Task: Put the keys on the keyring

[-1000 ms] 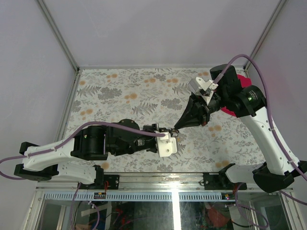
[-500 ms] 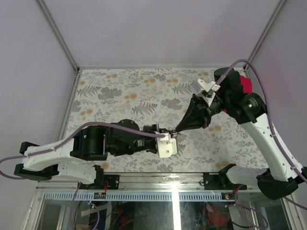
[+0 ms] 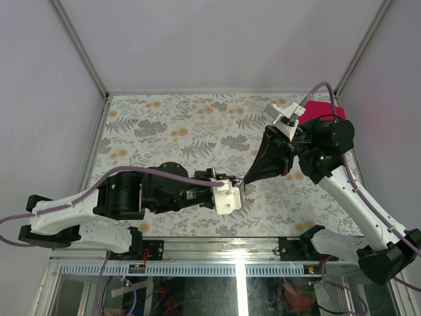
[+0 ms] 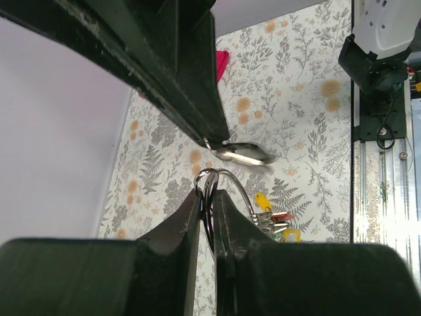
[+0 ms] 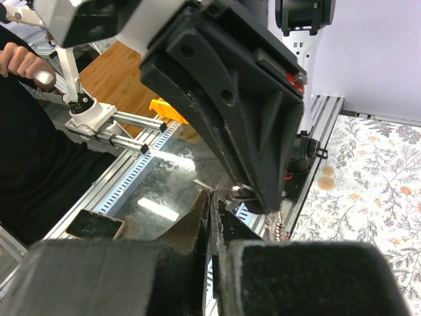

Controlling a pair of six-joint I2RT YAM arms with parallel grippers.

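While the left gripper (image 4: pixel 206 195) clamps the keyring (image 4: pixel 227 174), the right gripper (image 5: pixel 211 197) is pinched together.

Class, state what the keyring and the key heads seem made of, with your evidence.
Keyring: thin silver wire, bright glints, likely polished steel. Key heads: matte yellow and red, probably plastic; too small to be sure.

Bright, even light with soft shadows; wrist views show dark, blurred foregrounds and sharper backgrounds.
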